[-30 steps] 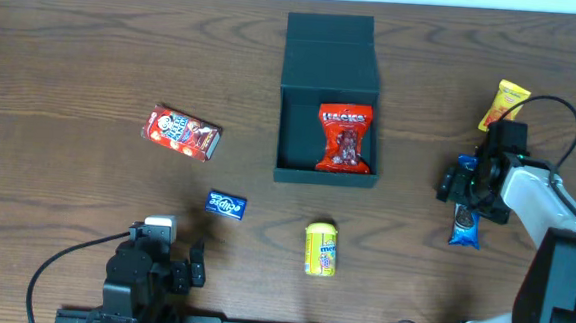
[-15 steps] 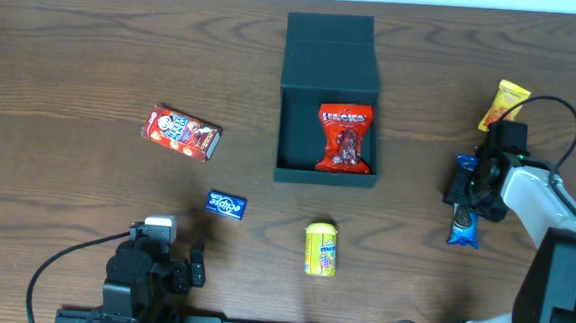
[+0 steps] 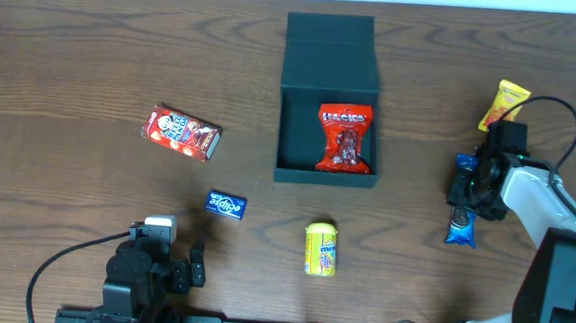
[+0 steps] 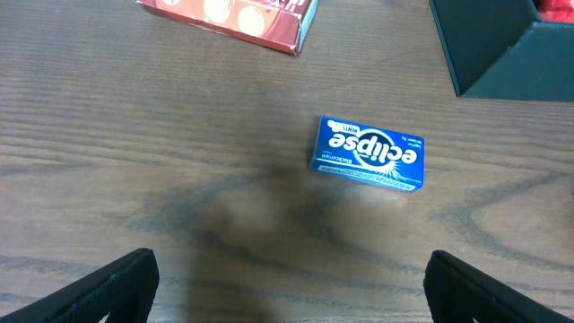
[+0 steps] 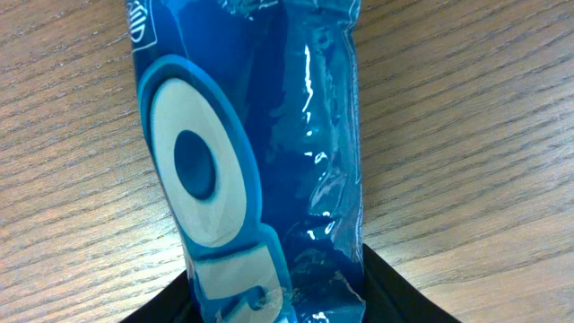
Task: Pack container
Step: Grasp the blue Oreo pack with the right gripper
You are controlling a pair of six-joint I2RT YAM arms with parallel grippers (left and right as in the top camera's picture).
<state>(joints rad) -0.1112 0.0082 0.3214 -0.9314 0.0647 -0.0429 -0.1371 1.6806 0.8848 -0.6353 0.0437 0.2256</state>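
The container (image 3: 302, 92) is a dark teal box at the table's back middle. Its flap lid is open and a red snack packet (image 3: 346, 138) lies inside. My right gripper (image 3: 470, 186) is shut on a blue snack packet (image 3: 461, 230) at the right side of the table, right of the container. In the right wrist view the blue packet (image 5: 251, 152) fills the frame between the jaws (image 5: 278, 309) over the wood. My left gripper (image 3: 186, 271) is open and empty at the front left. Its fingers (image 4: 291, 292) show near a blue Eclipse mint box (image 4: 368, 154).
A red snack box (image 3: 183, 133) lies at the left, also in the left wrist view (image 4: 233, 13). The Eclipse box (image 3: 226, 206) lies in front of it. A yellow can (image 3: 321, 249) lies in front of the container. A yellow-orange packet (image 3: 504, 103) lies at the far right.
My right gripper has shifted slightly with the blue packet in it, and the packet's free end has moved a little. The left arm has not moved.
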